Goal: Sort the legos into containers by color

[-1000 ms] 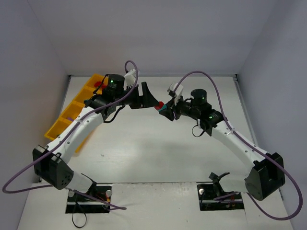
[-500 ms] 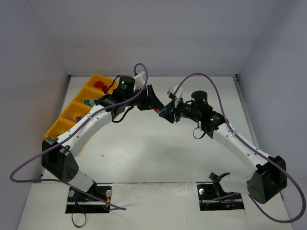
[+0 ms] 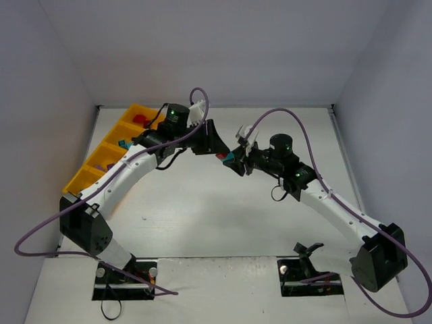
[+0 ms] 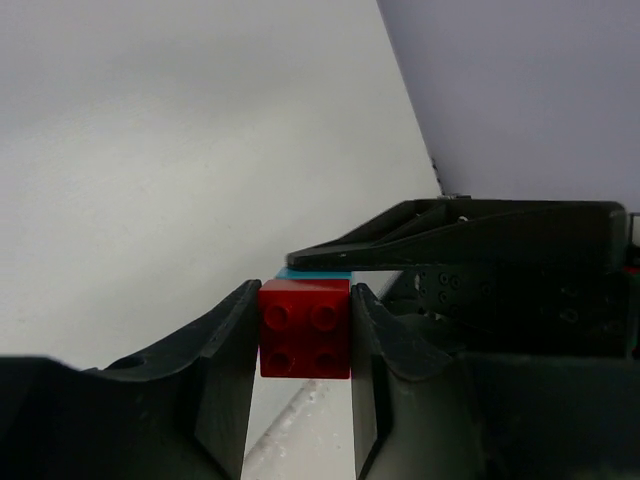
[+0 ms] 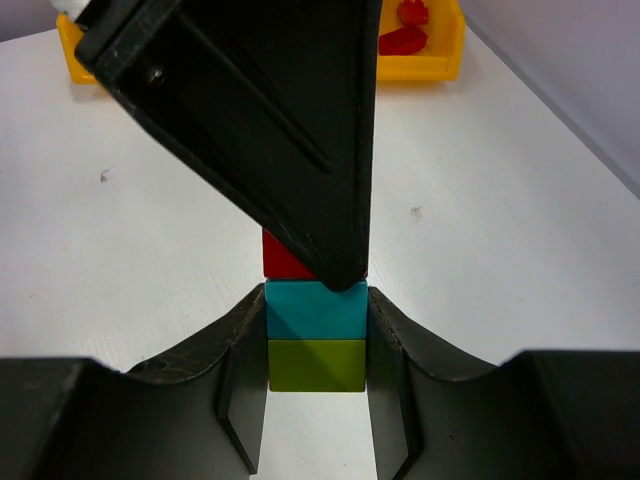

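left gripper pinching red lego | right gripper squeezing teal-lime lego stack | both arms angled inward, tips meeting over the table

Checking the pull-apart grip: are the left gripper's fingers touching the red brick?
Touching. The left wrist view shows the left gripper's fingers flush against both sides of the red brick, no gap.
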You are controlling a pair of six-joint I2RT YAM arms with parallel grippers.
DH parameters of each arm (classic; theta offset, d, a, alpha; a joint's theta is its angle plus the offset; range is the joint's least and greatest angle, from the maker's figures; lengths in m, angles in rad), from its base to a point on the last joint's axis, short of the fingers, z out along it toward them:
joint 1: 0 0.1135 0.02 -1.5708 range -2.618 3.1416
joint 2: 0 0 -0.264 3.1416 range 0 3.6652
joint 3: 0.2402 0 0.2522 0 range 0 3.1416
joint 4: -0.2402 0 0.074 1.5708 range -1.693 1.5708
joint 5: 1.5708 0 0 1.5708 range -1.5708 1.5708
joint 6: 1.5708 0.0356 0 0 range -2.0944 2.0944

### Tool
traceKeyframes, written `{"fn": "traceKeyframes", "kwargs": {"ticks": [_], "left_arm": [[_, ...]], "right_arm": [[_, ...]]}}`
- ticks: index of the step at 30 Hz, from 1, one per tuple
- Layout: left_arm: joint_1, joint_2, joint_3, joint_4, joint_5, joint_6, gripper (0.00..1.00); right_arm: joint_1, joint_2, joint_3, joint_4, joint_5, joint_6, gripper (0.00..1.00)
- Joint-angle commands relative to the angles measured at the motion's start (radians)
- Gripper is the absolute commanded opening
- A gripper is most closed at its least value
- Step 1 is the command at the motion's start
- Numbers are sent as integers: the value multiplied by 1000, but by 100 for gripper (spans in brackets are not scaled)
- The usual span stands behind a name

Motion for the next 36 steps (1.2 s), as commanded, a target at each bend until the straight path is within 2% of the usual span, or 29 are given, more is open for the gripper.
{"fn": "traceKeyframes", "kwargs": {"ticks": [1,8,11,13,16,21,24,31,34,36], "left_arm": [[114,-21,108,-10,-19,93,0],[329,94,252,-109,-88,216,0],[390,180,341,-118,-174,268,0],[410,259,413,-130,-308,309,0],[445,377,481,-115,-481,351,8],[476,575,665,-112,-654,424,10],[484,653,743,-113,-721,444,23],[504,737,842,-155,-738,470,56],[504,717,822,-159,-728,470,65],[501,671,800,-162,-705,458,66]], "right_arm": [[-6,-35,-41,-16,55,-7,0],[-8,-35,-63,-26,77,-1,0],[-8,-28,-60,-30,75,2,0],[-8,-24,-60,-30,68,10,0],[-8,-20,-60,-32,63,16,0],[-8,-15,-55,-33,49,25,0],[-8,-12,-52,-35,44,30,0],[-8,-8,-46,-40,44,31,0],[-8,0,-38,-40,43,27,0],[-8,2,-31,-41,41,22,0]]}}
